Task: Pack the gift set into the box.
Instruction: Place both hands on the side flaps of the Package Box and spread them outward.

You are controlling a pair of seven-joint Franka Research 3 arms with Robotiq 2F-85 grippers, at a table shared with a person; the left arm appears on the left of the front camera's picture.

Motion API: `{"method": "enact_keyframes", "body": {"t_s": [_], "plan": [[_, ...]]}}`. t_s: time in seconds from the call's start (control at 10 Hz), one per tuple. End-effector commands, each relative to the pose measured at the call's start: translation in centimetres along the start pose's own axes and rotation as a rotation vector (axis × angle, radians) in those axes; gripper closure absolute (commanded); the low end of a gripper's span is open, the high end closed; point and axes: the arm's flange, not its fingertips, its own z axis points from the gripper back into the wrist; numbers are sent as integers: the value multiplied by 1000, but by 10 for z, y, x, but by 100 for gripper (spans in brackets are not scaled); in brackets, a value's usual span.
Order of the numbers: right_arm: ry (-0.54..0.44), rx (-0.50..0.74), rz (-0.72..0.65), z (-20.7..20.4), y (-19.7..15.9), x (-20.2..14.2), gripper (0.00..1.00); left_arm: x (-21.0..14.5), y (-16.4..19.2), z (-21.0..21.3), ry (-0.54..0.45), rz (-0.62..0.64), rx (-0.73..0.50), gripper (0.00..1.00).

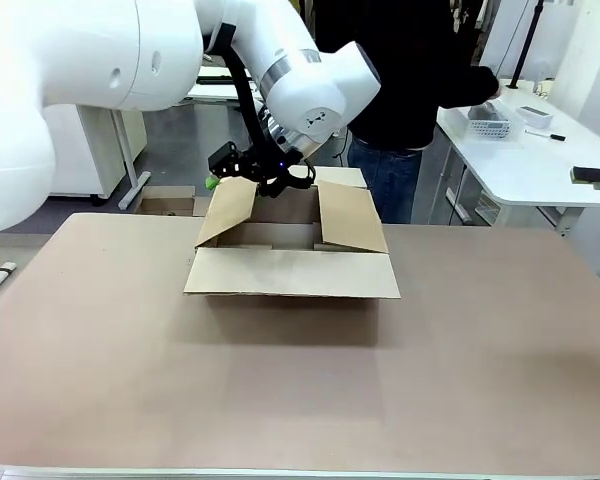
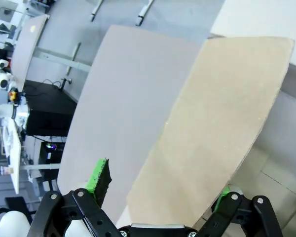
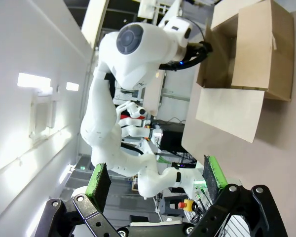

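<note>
The box sits on the brown desk, slightly towards the far side and near the centre line; all four top flaps are open. The near flap is folded outward and lies low towards the robot; the left flap and the right flap stand tilted inward; the far flap is partly hidden behind the arm. The interior visible from the front is plain brown cardboard.

The left arm reaches in from the left side; the left gripper is positioned at the top edge of the left flap. In the left wrist view the flap passes between the two fingers; the jaws stand apart; one green pad is clear of the cardboard, and contact at the other pad cannot be determined.

The right gripper is well apart from the box; its jaws are spread wide with nothing between them.

A person in a dark top stands at the far side, behind the box.
</note>
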Motion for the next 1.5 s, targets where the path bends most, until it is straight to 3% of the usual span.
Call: {"method": "enact_keyframes", "body": {"t_s": [0.0, 0.5, 1.1, 1.4], "plan": [[-9, 25, 27, -2, 0, 3, 0, -4, 17, -7, -13, 34, 24, 0], [-9, 25, 27, -2, 0, 3, 0, 18, 71, -33, 91, 93, -41, 0], [-9, 25, 27, -2, 0, 3, 0, 23, 129, -86, 257, 172, -239, 0], [-9, 25, 27, -2, 0, 3, 0, 27, 166, -117, 329, 173, -484, 0]]}}
